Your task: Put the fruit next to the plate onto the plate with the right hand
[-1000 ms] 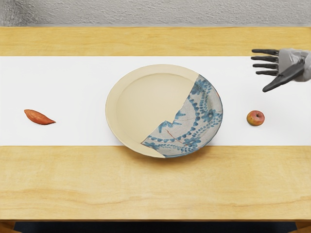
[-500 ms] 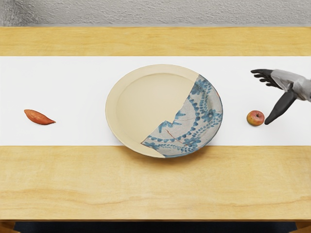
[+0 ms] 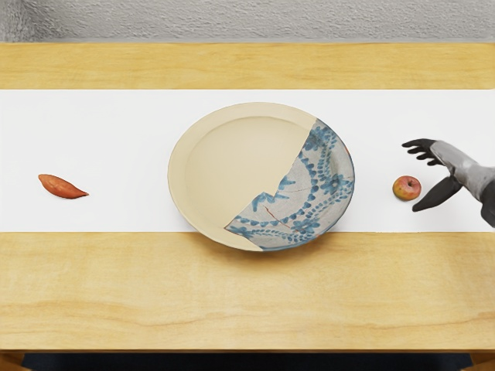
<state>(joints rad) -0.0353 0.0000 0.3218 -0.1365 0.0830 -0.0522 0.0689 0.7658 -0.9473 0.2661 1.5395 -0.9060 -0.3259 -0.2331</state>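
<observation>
— What moved?
— Your right hand (image 3: pixel 445 167) has dropped down beside the round fruit (image 3: pixel 407 187), spread wide, holding nothing.
— How many things?
— One plate (image 3: pixel 232 162), one round fruit right of it on the white cloth (image 3: pixel 116 139), one pointed fruit (image 3: pixel 62 186) far left.

The right robot hand (image 3: pixel 450 164) shows at the right edge, fingers (image 3: pixel 418 144) splayed.

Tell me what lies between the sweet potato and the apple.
In the head view, only the plate lies between the sweet potato and the apple, on the white runner.
</observation>
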